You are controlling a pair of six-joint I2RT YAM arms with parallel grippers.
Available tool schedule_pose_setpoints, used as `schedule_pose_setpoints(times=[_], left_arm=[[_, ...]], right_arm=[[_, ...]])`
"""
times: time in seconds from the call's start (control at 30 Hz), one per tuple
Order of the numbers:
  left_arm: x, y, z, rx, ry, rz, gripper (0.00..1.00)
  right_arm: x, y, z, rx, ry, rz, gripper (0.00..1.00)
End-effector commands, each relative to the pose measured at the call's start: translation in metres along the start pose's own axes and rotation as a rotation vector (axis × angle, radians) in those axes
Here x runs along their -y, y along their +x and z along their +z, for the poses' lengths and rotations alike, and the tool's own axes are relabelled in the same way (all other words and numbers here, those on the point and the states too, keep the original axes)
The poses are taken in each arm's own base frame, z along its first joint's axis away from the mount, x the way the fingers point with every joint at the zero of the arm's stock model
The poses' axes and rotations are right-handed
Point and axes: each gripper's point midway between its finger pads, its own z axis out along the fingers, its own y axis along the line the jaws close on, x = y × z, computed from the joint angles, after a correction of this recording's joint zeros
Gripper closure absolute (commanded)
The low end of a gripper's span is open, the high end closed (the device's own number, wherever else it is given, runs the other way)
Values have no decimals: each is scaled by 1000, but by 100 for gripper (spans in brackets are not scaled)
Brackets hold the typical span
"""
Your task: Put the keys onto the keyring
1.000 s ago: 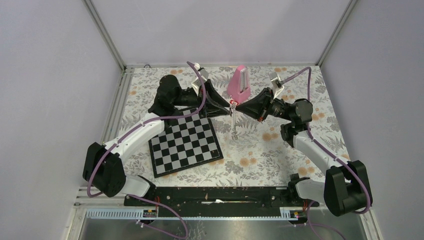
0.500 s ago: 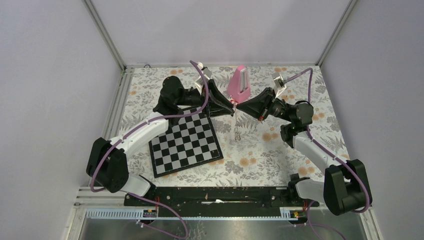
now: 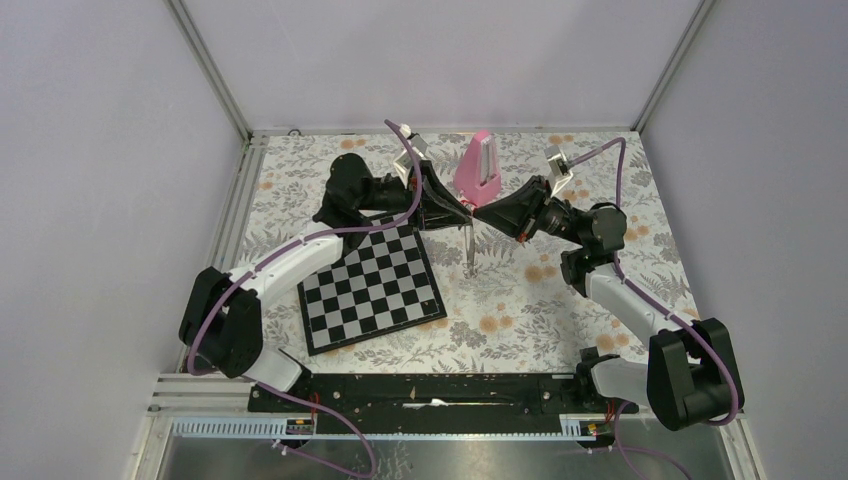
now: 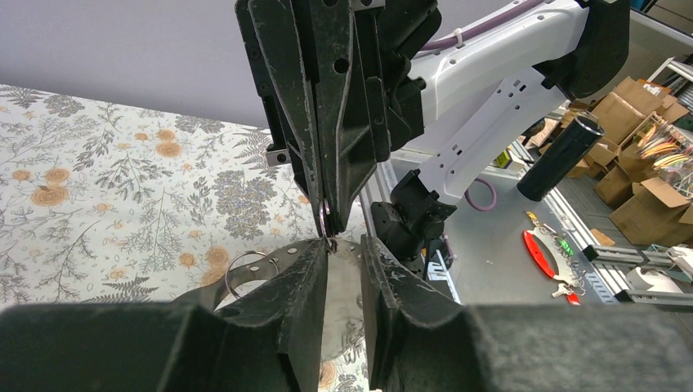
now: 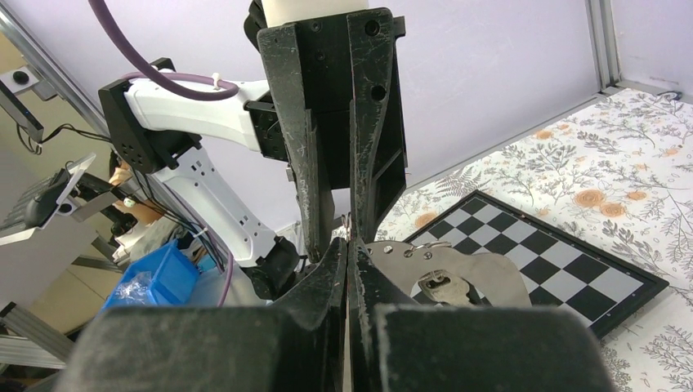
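Claw tips meet nose to nose in the air over the table [image 3: 520, 300], just in front of the pink metronome [image 3: 478, 165]. Right claw [image 5: 348, 247] is pressed shut, with a thin wire loop [image 4: 325, 222] nipped at its tip. Left claw [image 4: 344, 245] shows a narrow gap; whether it pinches anything I cannot tell. Just below them dangle the keyring [image 4: 247, 256] and 1 silver key [image 5: 441, 286], right of the chessboard [image 3: 370, 285].

A robot lab or workshop: metal-framed booth [image 3: 210, 70] with blank walls [image 3: 440, 60], stacked cardboard boxes [image 4: 646, 106] and a blue bin [image 5: 163, 278] beyond.
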Motion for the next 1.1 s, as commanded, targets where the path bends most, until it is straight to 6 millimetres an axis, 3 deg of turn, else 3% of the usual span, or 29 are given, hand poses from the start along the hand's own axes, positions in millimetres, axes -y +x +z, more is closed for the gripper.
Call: schedule_pose_setpoints(times=[0.0, 0.27, 0.63, 0.73, 0.83, 0.97, 1.07], left_arm=[[5, -16, 5, 38, 25, 55, 76], [5, -17, 7, 39, 35, 48, 89], [5, -17, 11, 37, 54, 39, 93], [6, -16, 10, 35, 58, 39, 100], [6, -14, 10, 32, 57, 42, 100], [-1, -6, 8, -24, 14, 60, 100], [-11, 10, 4, -133, -65, 115, 100]], right_arm=[[-4, -13, 1, 52, -11, -71, 100], [-2, -10, 0, 47, -3, -71, 100], [3, -4, -2, 29, 15, -79, 100], [6, -1, -3, 23, 23, -84, 100], [10, 3, -5, 11, 37, -93, 100], [12, 8, -6, -10, 41, -129, 89], [8, 14, -9, -57, 14, -204, 79]])
